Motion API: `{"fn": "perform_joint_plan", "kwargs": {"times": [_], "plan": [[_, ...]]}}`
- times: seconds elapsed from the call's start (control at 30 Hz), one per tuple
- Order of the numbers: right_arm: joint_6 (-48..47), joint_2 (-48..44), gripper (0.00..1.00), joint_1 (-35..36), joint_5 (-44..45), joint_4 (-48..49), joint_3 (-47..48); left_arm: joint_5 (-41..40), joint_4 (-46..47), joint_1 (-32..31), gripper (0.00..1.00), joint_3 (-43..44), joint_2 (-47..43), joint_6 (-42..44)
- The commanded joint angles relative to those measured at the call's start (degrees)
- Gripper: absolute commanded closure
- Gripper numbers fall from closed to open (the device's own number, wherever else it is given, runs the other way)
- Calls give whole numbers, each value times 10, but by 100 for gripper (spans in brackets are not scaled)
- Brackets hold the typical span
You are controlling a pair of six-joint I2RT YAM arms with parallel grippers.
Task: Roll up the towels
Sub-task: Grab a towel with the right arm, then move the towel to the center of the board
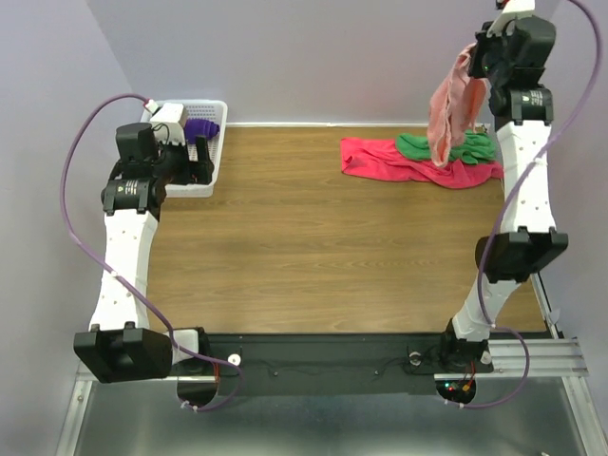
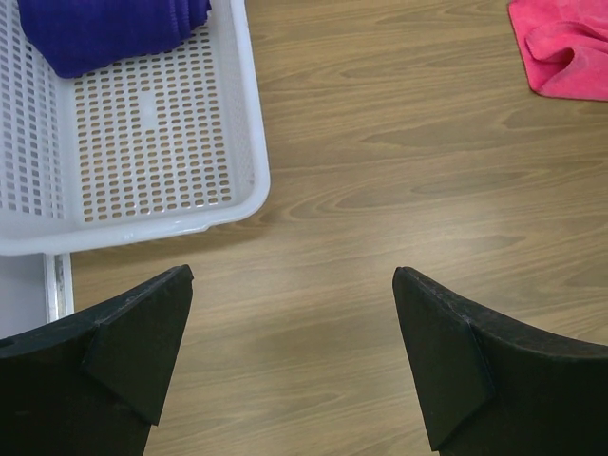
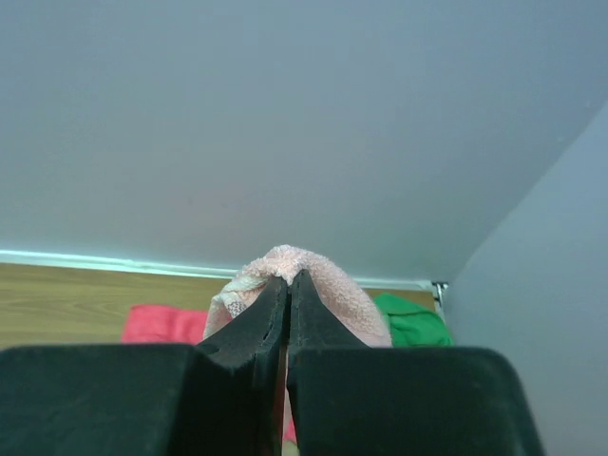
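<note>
Pinched by the right gripper (image 3: 288, 293), the salmon-pink towel (image 1: 446, 112) hangs lengthwise straight down above the wooden table (image 1: 285, 237) near grey walls (image 1: 323, 57), while the left gripper (image 2: 293, 275) gapes wide.

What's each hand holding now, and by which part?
Right hand pinches the pink towel by a bunched fold at its top; the rest hangs. Left hand open, empty.

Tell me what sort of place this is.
Probably a robotics lab test cell, not a home: a left arm and right arm bolted at the edge of a wood-grain table, plain walls boxing it in, and a purple towel in a white basket as props.
</note>
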Motion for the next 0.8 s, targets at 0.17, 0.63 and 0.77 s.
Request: {"fn": "perform_joint_plan", "kwargs": {"times": [0.17, 0.63, 0.77], "plan": [[61, -138, 99, -1, -224, 11, -86, 63, -8, -2, 1, 43, -26, 21], [-49, -243, 99, 214, -342, 4, -525, 221, -32, -1, 1, -23, -64, 113], [-62, -183, 99, 336, -294, 8, -538, 280, 9, -1, 1, -65, -78, 84]]}}
